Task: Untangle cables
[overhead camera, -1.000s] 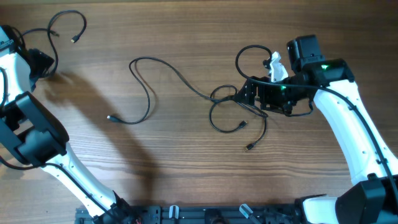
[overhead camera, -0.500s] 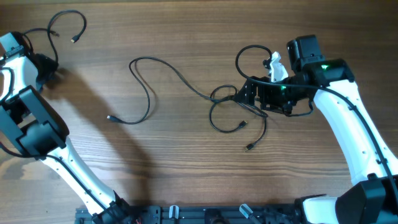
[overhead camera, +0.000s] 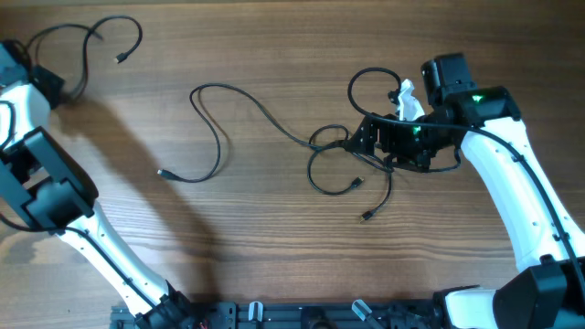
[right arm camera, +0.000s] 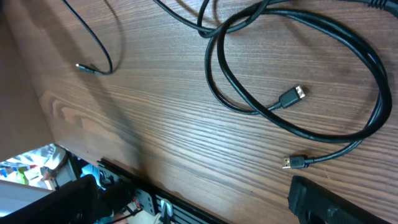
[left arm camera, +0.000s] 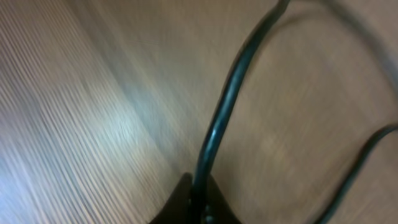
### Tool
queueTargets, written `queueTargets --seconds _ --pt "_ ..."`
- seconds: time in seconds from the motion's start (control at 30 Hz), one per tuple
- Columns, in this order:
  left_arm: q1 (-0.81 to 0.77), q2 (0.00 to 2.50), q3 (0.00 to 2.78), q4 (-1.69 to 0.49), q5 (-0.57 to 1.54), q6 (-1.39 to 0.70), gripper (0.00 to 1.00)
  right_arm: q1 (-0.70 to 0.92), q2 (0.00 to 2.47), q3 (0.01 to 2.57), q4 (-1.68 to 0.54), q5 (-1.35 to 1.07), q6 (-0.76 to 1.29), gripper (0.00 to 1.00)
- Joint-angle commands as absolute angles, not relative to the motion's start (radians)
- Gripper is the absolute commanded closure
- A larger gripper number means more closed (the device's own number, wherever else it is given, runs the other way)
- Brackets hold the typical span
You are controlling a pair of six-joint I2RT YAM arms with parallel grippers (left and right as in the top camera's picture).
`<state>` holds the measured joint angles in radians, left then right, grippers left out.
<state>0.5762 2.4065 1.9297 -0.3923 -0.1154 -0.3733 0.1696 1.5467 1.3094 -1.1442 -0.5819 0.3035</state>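
You are dealing with cables [overhead camera: 274,123] that are thin, light and limp. They will drape and slide across the wooden table [overhead camera: 256,247] rather than hold a shape, and a pull on one strand is likely to drag every loop it crosses. Your left gripper [left arm camera: 196,202] is closed on a single cord [overhead camera: 119,19], which in the left wrist view rises straight out of its grip. Overhead, that cord lies by itself in the upper left of the frame, well apart from the rest, its end plug [overhead camera: 122,59] free. The others sit right of centre: a long strand [overhead camera: 221,142] runs from a far plug [overhead camera: 161,172] left of centre into the tangle [overhead camera: 343,151], where several loops overlap just beside your right gripper [overhead camera: 366,142]. That one is open: the right wrist view shows one dark finger [right arm camera: 329,202] at lower left and one at lower right. A silver-tipped plug [right arm camera: 292,96] and a lower plug [right arm camera: 293,163] lie loose on the wood. Take hold just behind a plug, where the cord is likely a little stiffer and free of crossings. Pinch firmly, since the smooth round jacket may slip.
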Motion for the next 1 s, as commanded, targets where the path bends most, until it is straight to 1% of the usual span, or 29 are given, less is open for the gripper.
queueTargets --seconds 0.0,0.27,0.47,0.57,0.67,0.77,0.87,0.97 --pt "0.607 2.296 2.024 -0.355 -0.128 -0.344 0.0 0.174 1.554 1.301 -1.142 -0.566 0.317 0.0" --pt "0.61 2.292 2.022 -0.463 -0.128 -0.344 0.0 0.174 1.554 1.301 -1.164 -0.566 0.316 0.0" --pt "0.606 2.201 2.022 -0.585 -0.105 -0.344 0.0 0.174 1.554 1.301 -1.168 -0.566 0.315 0.0" --pt "0.606 2.107 2.022 -0.732 0.025 -0.345 0.0 0.174 1.554 1.301 -1.168 -0.564 0.313 0.04" --pt "0.606 2.04 2.022 -0.78 0.166 -0.345 0.0 0.174 1.553 1.301 -1.178 -0.561 0.311 0.06" --pt "0.602 1.966 2.022 -0.816 0.317 -0.356 0.0 0.174 1.527 1.301 -1.205 -0.562 0.31 0.07" --pt "0.564 1.904 2.022 -0.835 0.411 -0.435 0.0 0.174 1.423 1.301 -1.249 -0.545 0.288 0.07" --pt "0.482 1.887 2.022 -0.874 0.493 -0.435 0.0 0.174 1.268 1.301 -1.308 -0.462 0.292 0.06"
